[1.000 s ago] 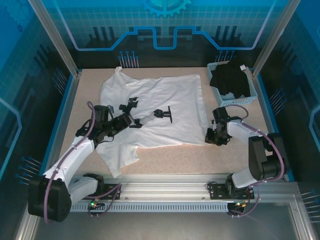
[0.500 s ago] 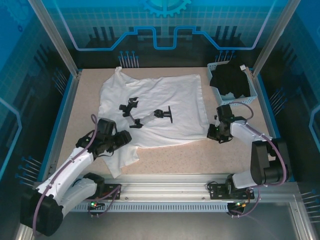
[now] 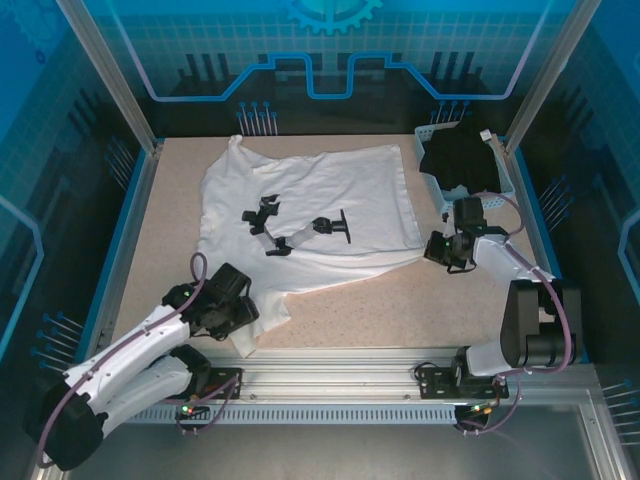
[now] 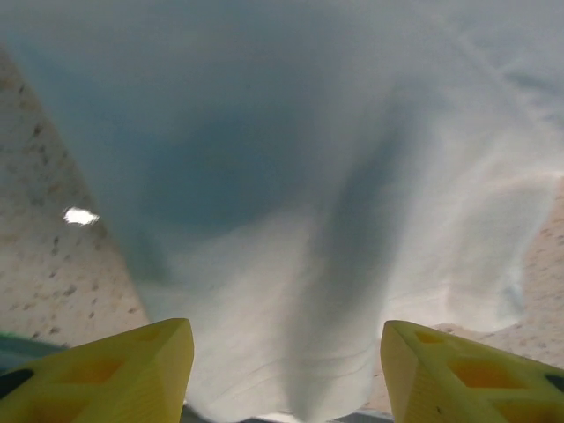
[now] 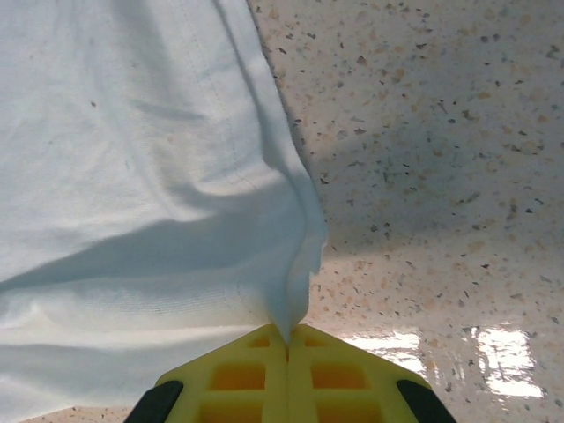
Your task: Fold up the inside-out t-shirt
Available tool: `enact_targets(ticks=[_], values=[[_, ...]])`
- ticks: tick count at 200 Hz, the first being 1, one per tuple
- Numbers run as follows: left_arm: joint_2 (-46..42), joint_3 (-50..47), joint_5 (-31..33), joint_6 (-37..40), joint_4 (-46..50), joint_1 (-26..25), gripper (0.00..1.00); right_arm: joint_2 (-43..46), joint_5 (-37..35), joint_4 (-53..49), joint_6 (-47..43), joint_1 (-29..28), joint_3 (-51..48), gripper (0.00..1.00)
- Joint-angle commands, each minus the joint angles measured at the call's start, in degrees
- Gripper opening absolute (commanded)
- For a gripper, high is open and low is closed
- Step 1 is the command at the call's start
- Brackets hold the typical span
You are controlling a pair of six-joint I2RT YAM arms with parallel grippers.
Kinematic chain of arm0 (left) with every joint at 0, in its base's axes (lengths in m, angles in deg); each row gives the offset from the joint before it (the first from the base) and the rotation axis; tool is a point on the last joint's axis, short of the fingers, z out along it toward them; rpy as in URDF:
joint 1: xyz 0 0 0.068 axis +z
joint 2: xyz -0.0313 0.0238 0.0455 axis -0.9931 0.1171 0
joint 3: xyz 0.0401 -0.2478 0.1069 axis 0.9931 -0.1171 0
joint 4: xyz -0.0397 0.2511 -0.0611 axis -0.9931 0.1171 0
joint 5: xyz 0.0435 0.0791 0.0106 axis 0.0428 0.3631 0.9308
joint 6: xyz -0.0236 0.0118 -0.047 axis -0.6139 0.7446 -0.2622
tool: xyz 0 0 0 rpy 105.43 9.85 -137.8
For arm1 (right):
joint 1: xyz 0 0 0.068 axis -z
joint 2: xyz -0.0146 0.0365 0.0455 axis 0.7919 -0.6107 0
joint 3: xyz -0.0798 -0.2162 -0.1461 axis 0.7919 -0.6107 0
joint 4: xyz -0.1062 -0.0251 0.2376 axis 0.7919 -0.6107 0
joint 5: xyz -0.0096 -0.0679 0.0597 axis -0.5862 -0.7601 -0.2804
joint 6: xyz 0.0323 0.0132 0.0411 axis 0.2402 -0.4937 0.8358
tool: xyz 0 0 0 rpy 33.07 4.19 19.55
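With the right hand [image 5: 287,339] clamped on the hem of the t-shirt [image 3: 330,195] lying on the desk [image 3: 420,310] and the left hand [image 4: 286,357] apart over its near edge, a one-sided pull might have bunched it.

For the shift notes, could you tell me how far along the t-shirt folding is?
Done: the t-shirt lies spread out, unfolded. In hand: the right gripper is shut on a corner; the left gripper stands open around the near edge. Left: every fold.

Matt soft cloth t-shirt [image 3: 330,195] on glossy speckled table [image 3: 400,310]; yellow plastic right end effector [image 5: 288,337]
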Motion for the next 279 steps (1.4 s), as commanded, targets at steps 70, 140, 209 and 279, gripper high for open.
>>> enact_targets(ticks=[70, 140, 209, 279], values=[[2.65, -5.71, 1.49, -7.73, 2.94, -8.43, 0.51, 0.99, 2.54, 0.49, -1.00, 0.67, 0.08, 0.00], [10.86, -8.56, -2.17, -4.31, -8.07, -8.39, 0.31, 2.20, 1.67, -0.30, -1.29, 0.67, -0.18, 0.00], [5.74, -6.56, 1.80, -3.01, -5.83, -7.46, 0.00, 3.43, 2.03, -0.22, -1.53, 0.67, -2.12, 0.00], [-14.37, 11.07, 18.36, 12.03, -1.79, 2.34, 0.00, 17.77, 1.67, 0.38, -1.60, 0.77, -1.97, 0.00]])
